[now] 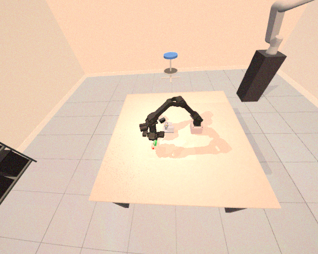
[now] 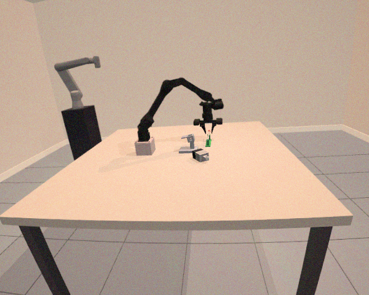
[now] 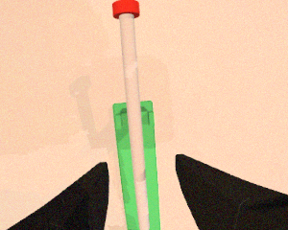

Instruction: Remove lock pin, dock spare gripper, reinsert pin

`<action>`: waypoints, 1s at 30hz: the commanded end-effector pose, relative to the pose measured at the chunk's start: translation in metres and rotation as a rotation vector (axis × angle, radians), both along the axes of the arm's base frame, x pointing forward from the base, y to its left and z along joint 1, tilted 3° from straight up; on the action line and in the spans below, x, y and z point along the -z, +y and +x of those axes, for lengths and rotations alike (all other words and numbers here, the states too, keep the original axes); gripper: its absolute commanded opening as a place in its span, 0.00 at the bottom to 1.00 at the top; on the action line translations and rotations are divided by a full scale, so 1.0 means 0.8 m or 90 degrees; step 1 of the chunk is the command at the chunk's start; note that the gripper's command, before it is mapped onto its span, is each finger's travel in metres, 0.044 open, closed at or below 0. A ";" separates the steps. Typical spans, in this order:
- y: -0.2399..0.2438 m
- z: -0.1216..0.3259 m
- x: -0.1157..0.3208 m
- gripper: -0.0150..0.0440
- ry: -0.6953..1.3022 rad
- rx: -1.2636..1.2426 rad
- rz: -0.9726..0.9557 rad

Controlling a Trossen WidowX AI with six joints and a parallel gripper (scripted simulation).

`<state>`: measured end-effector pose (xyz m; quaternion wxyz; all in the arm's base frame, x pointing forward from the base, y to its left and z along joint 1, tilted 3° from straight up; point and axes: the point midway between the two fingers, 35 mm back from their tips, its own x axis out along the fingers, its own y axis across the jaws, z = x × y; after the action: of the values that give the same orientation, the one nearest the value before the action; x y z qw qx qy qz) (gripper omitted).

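The lock pin [image 3: 130, 72] [image 1: 153, 148] has a white shaft and a red head. It lies along a green holder [image 3: 151, 144] [image 2: 208, 143] [image 1: 155, 142] on the table, away from the mount, with its head beyond the holder's end. My gripper [image 3: 142, 165] [image 2: 208, 132] is open, fingers pointing down on either side of the shaft and above it, holding nothing. The grey mount [image 2: 191, 142] [image 1: 168, 128] stands on its base beside the holder. The spare gripper [image 2: 201, 155] [image 1: 162, 119], grey and black, lies on the table near the mount. The socket's inside is too small to make out.
My arm arches over the table from its pale base block [image 1: 196, 128] [image 2: 144, 148]. The mount stands between that block and the green holder. Off the table are a grey arm on a dark pedestal [image 1: 259, 76] [image 2: 83, 131] and a blue stool [image 1: 170, 55].
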<state>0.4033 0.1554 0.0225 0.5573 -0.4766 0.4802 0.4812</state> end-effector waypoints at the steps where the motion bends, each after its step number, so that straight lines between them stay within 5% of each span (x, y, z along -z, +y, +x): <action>1: -0.002 0.000 0.011 0.56 0.001 -0.002 -0.003; 25: -0.003 0.001 0.046 0.56 0.001 -0.002 -0.003; 30: -0.003 0.001 0.046 0.34 0.001 -0.002 -0.003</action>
<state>0.4035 0.1534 -0.0140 0.5558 -0.4762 0.4820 0.4817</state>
